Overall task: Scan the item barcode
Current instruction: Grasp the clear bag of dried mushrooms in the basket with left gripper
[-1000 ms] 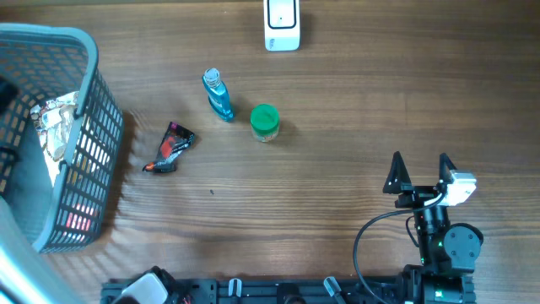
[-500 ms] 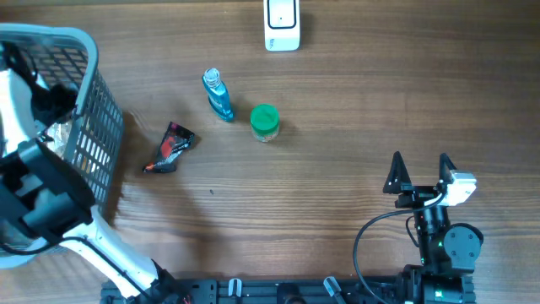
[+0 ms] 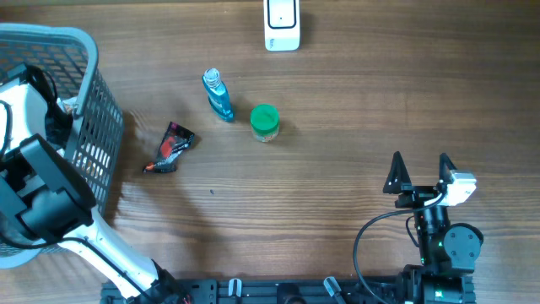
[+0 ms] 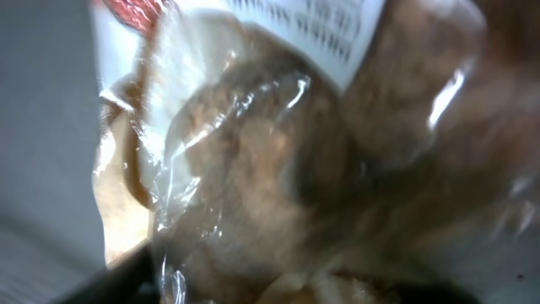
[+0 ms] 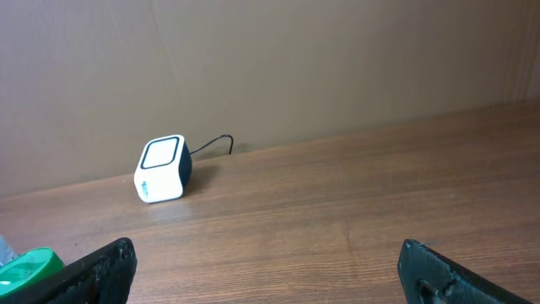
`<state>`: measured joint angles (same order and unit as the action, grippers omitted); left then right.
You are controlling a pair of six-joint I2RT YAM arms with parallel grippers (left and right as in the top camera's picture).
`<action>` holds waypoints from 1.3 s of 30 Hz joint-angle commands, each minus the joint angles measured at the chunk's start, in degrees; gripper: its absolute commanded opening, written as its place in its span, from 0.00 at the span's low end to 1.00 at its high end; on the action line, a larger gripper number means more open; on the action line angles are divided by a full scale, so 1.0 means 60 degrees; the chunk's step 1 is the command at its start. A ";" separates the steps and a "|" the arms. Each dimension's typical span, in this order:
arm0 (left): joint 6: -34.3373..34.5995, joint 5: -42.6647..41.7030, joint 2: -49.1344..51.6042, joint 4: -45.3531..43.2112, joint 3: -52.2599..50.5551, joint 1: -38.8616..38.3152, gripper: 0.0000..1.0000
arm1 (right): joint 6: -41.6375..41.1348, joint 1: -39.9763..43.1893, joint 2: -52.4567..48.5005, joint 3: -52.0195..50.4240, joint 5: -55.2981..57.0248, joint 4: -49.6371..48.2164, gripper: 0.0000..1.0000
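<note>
Left wrist view is filled by a clear-wrapped packet [image 4: 278, 169] of something brown with a printed label. That puts the left gripper [image 3: 56, 120] right on it down in the grey basket [image 3: 93, 127], though I cannot tell whether its jaws have closed on the wrap. Near the base the right gripper [image 3: 419, 160] sits spread wide and empty, mid-table lie a dark wrapper [image 3: 170, 147], a blue bottle [image 3: 218, 95] and a green-lidded jar [image 3: 264, 122], and at the far edge is the white scanner [image 3: 282, 25]. Early going by my read: the packet is not yet out of the basket, and no barcode has been shown to the scanner.
</note>
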<state>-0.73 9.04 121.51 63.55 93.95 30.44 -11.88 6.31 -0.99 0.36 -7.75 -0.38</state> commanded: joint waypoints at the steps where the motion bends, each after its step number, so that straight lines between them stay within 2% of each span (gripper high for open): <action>1: -0.0091 -0.0346 0.0106 0.0062 -0.0229 0.0036 0.36 | 0.0047 -0.0022 0.0058 -0.0011 -0.0113 -0.0029 1.00; 8: -0.0087 -0.0127 0.0025 0.0590 -0.0135 0.0033 0.04 | 0.0051 -0.0022 0.0058 -0.0011 -0.0113 -0.0029 1.00; 13: 0.0204 -0.0084 -0.0678 0.1260 0.0831 0.0033 0.04 | 0.0047 -0.0022 0.0058 -0.0011 -0.0117 -0.0029 1.00; 18: 0.0776 -0.0102 -0.2299 0.1643 0.1985 0.0033 0.04 | 0.0051 -0.0022 0.0058 -0.0011 -0.0113 -0.0029 1.00; 24: 0.1672 -0.0098 -0.4994 0.1719 0.2728 0.0033 0.04 | 0.0047 -0.0022 0.0058 -0.0011 -0.0117 -0.0029 1.00; 29: 0.3031 -0.0106 -0.7450 0.1133 0.2772 0.0026 0.04 | 0.0047 -0.0022 0.0058 -0.0011 -0.0117 -0.0029 1.00; 32: 0.3005 -0.0215 -0.9096 0.0532 0.2772 -0.0146 0.04 | 0.0055 -0.0022 0.0058 -0.0011 -0.0113 -0.0029 1.00; 35: 0.2911 -0.1960 -0.9916 0.0295 0.2772 -0.0667 0.04 | 0.0051 -0.0022 0.0058 -0.0011 -0.0113 -0.0029 1.00; 38: 0.2903 -0.2619 -0.9690 0.0361 0.2772 -0.1639 0.04 | 0.0051 -0.0022 0.0058 -0.0011 -0.0113 -0.0029 1.00; 39: 0.2583 -0.3005 -0.9286 0.0430 0.2772 -0.2382 0.04 | 0.0051 -0.0022 0.0058 -0.0011 -0.0113 -0.0029 1.00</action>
<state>16.05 -2.04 60.36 65.82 111.11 22.35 -11.88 6.31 -0.99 0.36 -7.75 -0.38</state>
